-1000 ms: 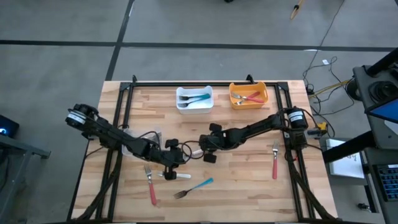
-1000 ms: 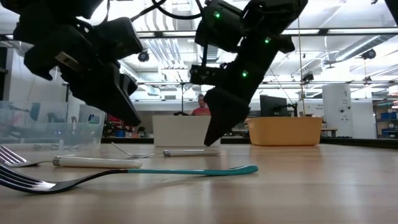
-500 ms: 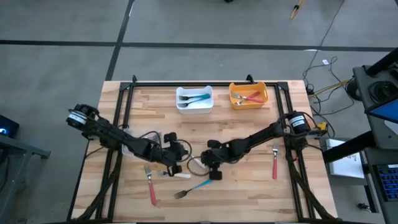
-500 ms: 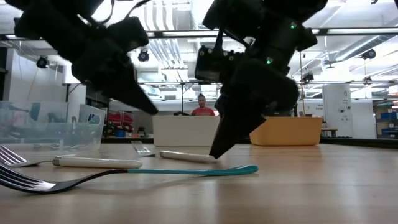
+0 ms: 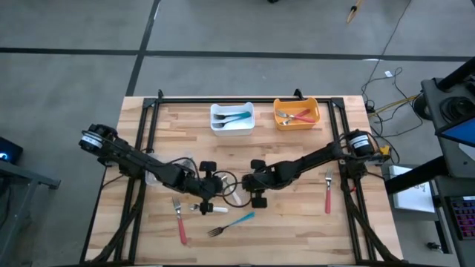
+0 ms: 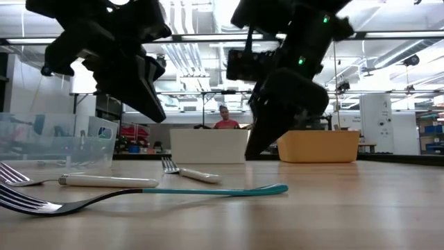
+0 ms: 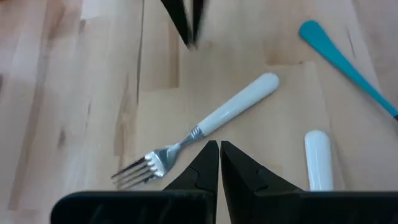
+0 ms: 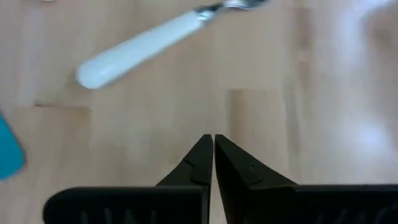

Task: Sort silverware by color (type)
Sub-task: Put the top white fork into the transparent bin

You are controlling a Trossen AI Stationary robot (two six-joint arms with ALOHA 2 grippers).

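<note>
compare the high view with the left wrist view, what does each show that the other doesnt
Only the high view shows the white bin and orange bin holding silverware, two red forks on the table, and the right gripper with its arm.

Only the left wrist view shows the left gripper with its fingers closed and empty, right above a white fork's tines.

Both show that white fork, the teal fork's handle and the wooden table.

A white bin and an orange bin sit side by side at the upper middle of the wooden counter in the high view. A clear bin stands at the left of the low view. A person shows in the room behind.
</note>
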